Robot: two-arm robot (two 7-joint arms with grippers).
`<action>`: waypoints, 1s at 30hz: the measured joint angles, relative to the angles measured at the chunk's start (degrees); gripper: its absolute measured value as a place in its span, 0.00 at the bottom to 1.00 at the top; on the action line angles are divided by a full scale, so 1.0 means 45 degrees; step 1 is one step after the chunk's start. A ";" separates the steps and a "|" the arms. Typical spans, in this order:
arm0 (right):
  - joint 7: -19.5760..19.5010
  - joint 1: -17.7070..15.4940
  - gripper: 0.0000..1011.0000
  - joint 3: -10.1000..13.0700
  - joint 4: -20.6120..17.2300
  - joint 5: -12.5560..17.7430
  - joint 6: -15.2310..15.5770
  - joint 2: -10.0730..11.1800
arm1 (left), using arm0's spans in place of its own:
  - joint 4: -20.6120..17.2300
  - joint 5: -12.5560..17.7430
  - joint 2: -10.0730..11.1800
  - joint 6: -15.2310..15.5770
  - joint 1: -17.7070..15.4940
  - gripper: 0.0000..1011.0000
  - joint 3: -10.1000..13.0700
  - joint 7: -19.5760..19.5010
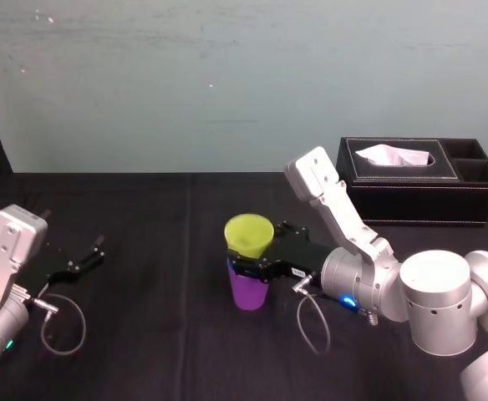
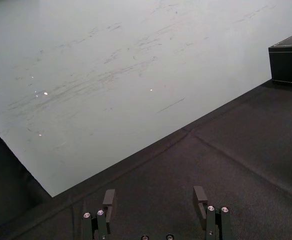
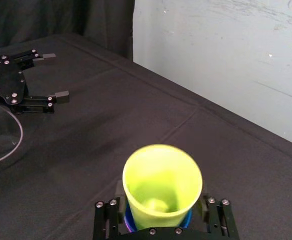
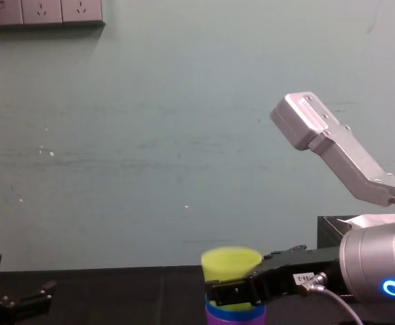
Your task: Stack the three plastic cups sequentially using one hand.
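The three plastic cups stand nested in one stack at the table's middle. The purple cup [image 1: 249, 292] is at the bottom, a blue cup rim [image 4: 235, 308] shows just inside it, and the yellow-green cup [image 1: 248, 236] sits on top. My right gripper [image 1: 252, 256] reaches in from the right and brackets the stack at the blue rim. In the right wrist view its fingers [image 3: 215, 217] stand slightly off the cup walls, so it is open. My left gripper [image 1: 87, 256] hovers open above the table far to the left, with nothing in it.
A black tissue box [image 1: 419, 180] stands at the back right, behind my right arm. A cable loop [image 1: 64, 326] lies beside the left arm. Black cloth covers the table, and a pale wall rises at its far edge.
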 joint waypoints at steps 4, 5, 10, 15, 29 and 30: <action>-0.0002 -0.0004 0.91 0.0005 -0.0013 0.0000 -0.0002 0.0003 | 0.0000 0.0000 -0.0001 0.0000 0.0000 0.99 0.0000 0.0000; -0.0002 -0.0005 0.93 0.0006 -0.0014 0.0000 -0.0003 0.0003 | 0.0000 0.0000 -0.0001 0.0000 0.0001 0.99 0.0000 0.0000; -0.0002 -0.0011 0.99 0.0013 -0.0025 0.0001 -0.0009 0.0008 | 0.0000 0.0000 -0.0001 0.0000 0.0000 0.99 0.0001 0.0000; -0.0003 -0.0018 0.99 0.0020 -0.0031 0.0001 -0.0014 0.0013 | 0.0000 0.0000 -0.0001 0.0000 0.0001 0.99 0.0000 0.0000; -0.1477 -0.1497 0.99 0.1475 -0.0387 0.0372 -0.2833 -0.0371 | 0.0000 0.0000 0.0000 -0.0001 0.0000 0.99 0.0001 0.0000; -0.1598 -0.1641 0.99 0.1606 -0.0403 0.0376 -0.3127 -0.0430 | 0.0000 0.0000 -0.0001 0.0000 0.0001 0.99 0.0001 0.0000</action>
